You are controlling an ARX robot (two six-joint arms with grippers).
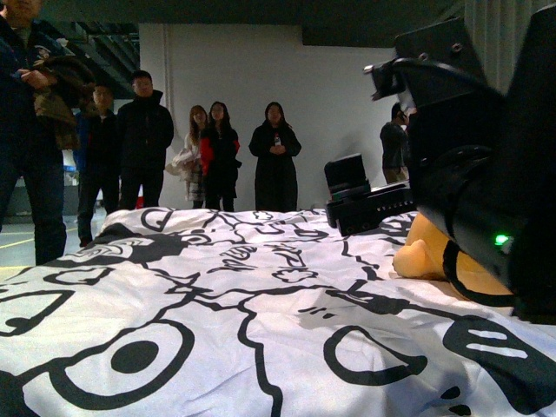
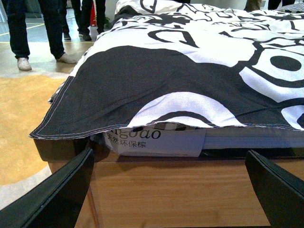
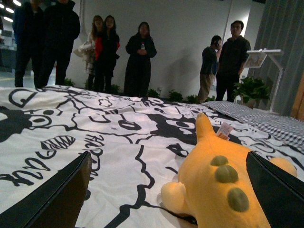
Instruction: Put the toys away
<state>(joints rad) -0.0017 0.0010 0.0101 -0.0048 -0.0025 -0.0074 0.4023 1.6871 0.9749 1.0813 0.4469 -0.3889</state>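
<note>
The toy is a yellow-orange plush animal (image 3: 216,190) with green spots, a paper tag and a pale foot. It lies on the black-and-white duvet (image 3: 95,137). My right gripper (image 3: 166,199) is open, and the plush lies between its two fingers (image 3: 52,199), nearer one of them; contact is unclear. In the front view the plush (image 1: 430,252) peeks out from under my black right arm, with the gripper (image 1: 369,208) just beyond it. My left gripper (image 2: 166,199) is open and empty. It faces the wooden bed frame (image 2: 171,185), below the hanging duvet edge (image 2: 142,95).
Several people (image 1: 217,156) stand beyond the far side of the bed. A white mattress label (image 2: 152,140) shows under the duvet. A grey checked pillow (image 3: 266,118) lies past the plush. A yellow rug (image 2: 23,123) and more legs are beside the bed corner.
</note>
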